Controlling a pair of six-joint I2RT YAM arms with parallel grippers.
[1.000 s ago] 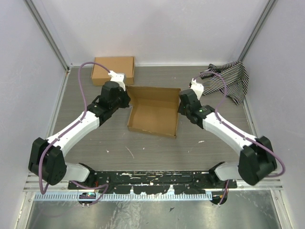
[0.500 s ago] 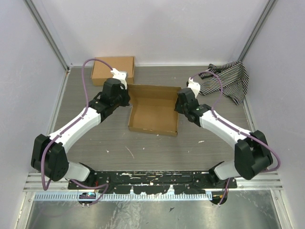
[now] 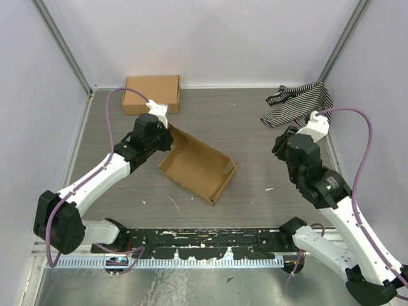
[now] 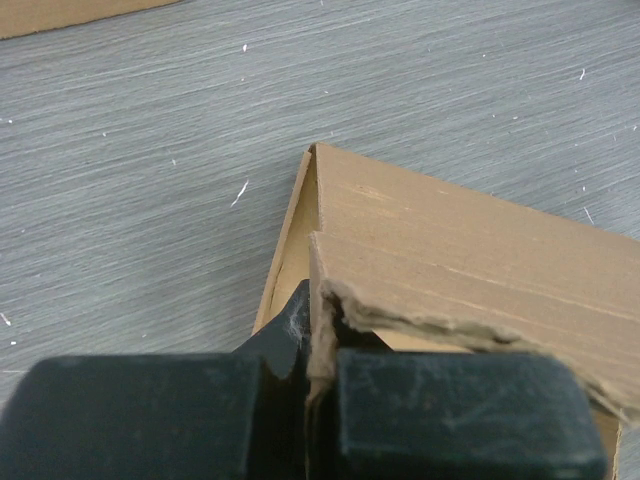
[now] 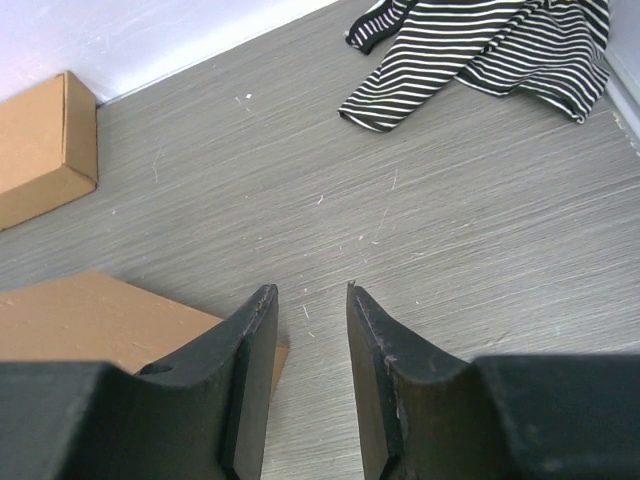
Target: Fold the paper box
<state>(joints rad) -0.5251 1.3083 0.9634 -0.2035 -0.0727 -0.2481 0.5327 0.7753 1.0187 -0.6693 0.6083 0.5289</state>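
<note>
The paper box (image 3: 197, 164) is a shallow open brown cardboard tray hanging skewed over the table's middle, with its walls up. My left gripper (image 3: 167, 138) is at the box's far left corner, shut on the torn top edge of a wall. In the left wrist view that gripper (image 4: 320, 345) pinches the frayed edge, and the wall of the box (image 4: 450, 240) runs off to the right. My right gripper (image 3: 281, 144) is open, right of the box and apart from it. In the right wrist view that gripper (image 5: 310, 295) holds nothing, and a box corner (image 5: 90, 315) shows at lower left.
A second, closed cardboard box (image 3: 152, 93) lies at the back left, also seen in the right wrist view (image 5: 40, 145). A black-and-white striped cloth (image 3: 299, 104) is bunched at the back right (image 5: 480, 50). White walls with metal rails enclose the table.
The right gripper has left the box's right wall and pulled back to the right. The box has swung round in the left gripper's hold and now hangs skewed.
</note>
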